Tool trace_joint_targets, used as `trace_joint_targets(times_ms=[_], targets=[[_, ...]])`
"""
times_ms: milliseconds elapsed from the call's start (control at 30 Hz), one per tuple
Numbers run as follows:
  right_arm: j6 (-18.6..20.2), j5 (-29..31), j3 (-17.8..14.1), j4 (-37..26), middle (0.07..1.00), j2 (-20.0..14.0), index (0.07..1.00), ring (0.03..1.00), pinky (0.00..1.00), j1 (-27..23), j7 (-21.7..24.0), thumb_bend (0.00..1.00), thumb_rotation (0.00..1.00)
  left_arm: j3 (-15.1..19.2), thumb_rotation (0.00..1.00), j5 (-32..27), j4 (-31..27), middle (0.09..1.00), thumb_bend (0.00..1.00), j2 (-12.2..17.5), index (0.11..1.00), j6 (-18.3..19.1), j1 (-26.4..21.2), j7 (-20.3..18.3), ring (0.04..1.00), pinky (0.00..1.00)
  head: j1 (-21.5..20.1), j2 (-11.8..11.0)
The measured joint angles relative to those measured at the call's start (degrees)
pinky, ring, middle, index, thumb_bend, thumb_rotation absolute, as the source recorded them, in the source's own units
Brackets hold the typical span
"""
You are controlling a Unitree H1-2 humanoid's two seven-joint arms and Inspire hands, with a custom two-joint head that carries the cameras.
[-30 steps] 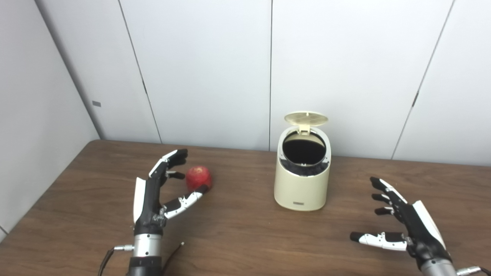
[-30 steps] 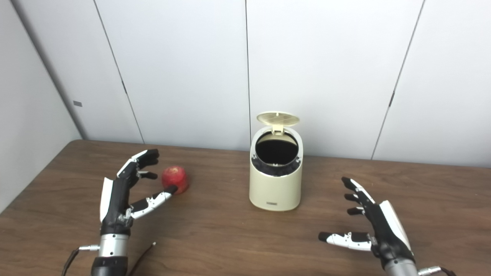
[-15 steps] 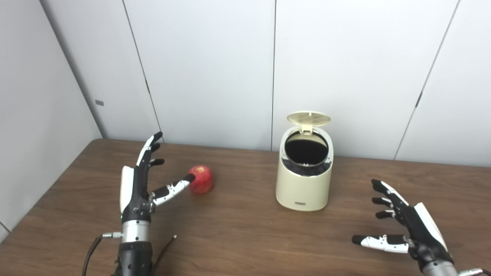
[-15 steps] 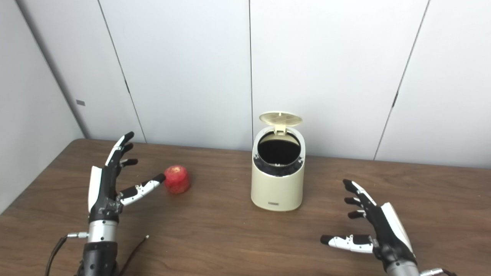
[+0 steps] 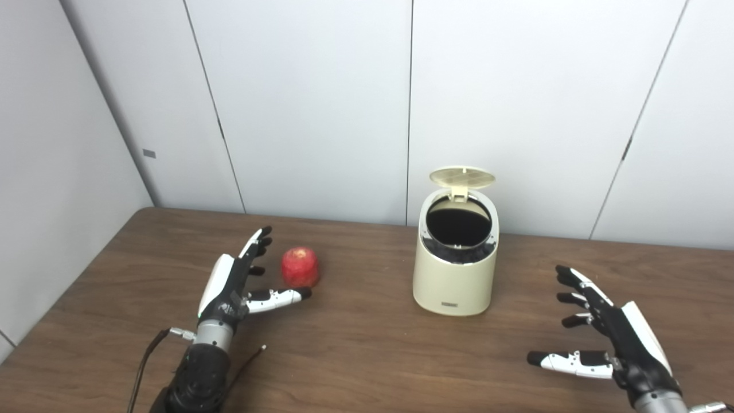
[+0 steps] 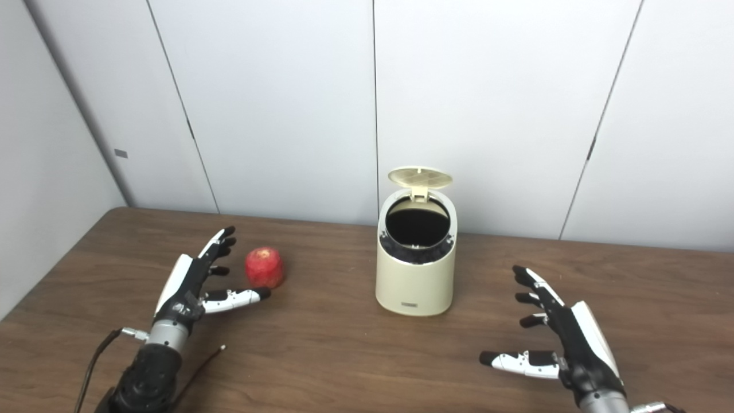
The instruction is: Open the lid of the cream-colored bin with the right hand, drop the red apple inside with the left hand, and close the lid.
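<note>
On the brown counter [image 5: 367,344] the cream bin [image 5: 456,275] stands near the back wall with its lid [image 5: 461,177] already tipped up, so the dark opening is clear. That part of the job looks done, and the step in hand is picking up the red apple [image 5: 300,267], which sits on the counter well to the left of the bin.

To the left of the apple, the left robot hand [image 5: 235,284] is spread wide and holds nothing. Its fingers [image 5: 256,244] reach along the far-left side of the apple, and its thumb [image 5: 278,296] points across in front of it (whether any tip actually touches the fruit is too fine to tell). The right robot hand [image 5: 608,338] waits low at the right of the counter, well apart from the bin, also spread and empty.

Next, I judge, the left robot hand must slide in so the apple sits between fingers and thumb, then close around it. A round apple could roll away if nudged first, so the approach wants to be square and the closing even.
</note>
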Motion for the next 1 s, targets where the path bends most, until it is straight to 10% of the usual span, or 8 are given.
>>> trace_joint_targets(times_ms=[633,733,1000], targets=[[0.48,0.07,-0.22,-1.18,0.887,0.21,0.886,0.804,0.63,1.13,0.15,0.73,0.12,-6.18,0.09,8.3,15.4,0.535,0.82,1.02,0.626,-5.82,-7.23,11.56,0.553,0.59,-0.97,0.53],[0.51,0.07,-0.25,-1.47,0.888,0.23,0.888,0.806,0.64,1.23,0.15,0.72,0.14,-6.15,0.01,7.37,16.41,0.457,0.55,0.85,0.542,-7.15,-7.34,12.18,0.472,0.45,-1.05,0.7],[0.77,0.18,-0.73,-2.03,0.889,0.22,0.888,0.801,0.63,1.36,0.16,0.71,0.16,-6.85,0.0,6.87,17.32,0.478,0.53,0.19,0.484,-7.84,-7.63,13.62,0.444,0.39,-1.14,0.88]])
